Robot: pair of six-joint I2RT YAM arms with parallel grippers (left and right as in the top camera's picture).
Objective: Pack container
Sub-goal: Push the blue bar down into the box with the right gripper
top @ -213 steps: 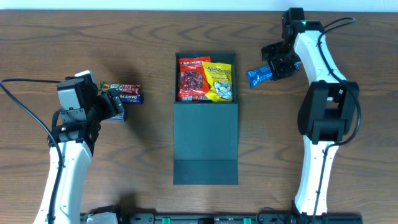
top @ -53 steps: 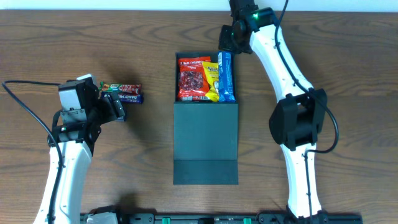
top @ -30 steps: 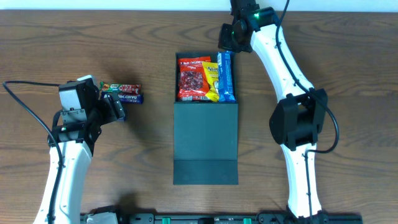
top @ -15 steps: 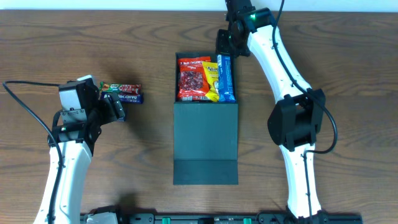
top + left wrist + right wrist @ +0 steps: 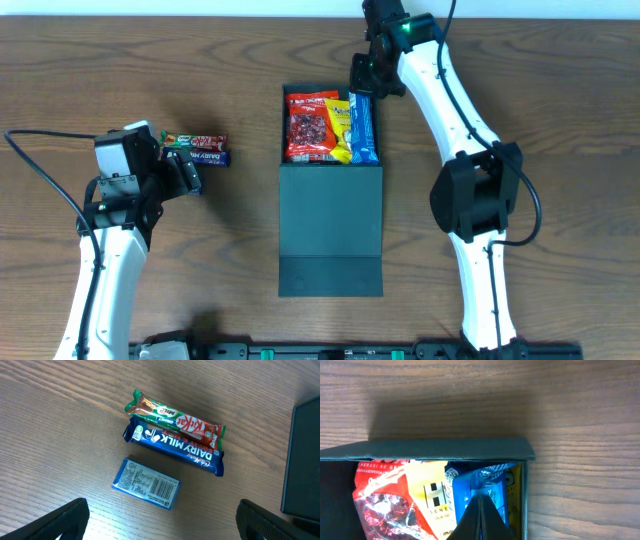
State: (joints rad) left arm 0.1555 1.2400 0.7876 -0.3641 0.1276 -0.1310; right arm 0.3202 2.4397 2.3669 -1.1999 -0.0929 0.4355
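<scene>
The dark teal container lies mid-table with its flap lid folded toward me. Its open far half holds a red packet, a yellow packet and a blue packet. My right gripper hangs at the container's far rim. In the right wrist view this gripper is shut, its tips over the blue packet's far end with nothing showing between them. Whether they touch it I cannot tell. My left gripper stands open at the left, above a small blue box.
Left of the container lie a green-and-red KitKat bar and a blue Dairy Milk bar, side by side on the wood, just beyond the small blue box. The container's wall shows at the right edge of the left wrist view.
My right gripper has shifted left and toward the container's far rim, and is now shut. The blue packet has gone from the table into the container. The left arm has not moved.
</scene>
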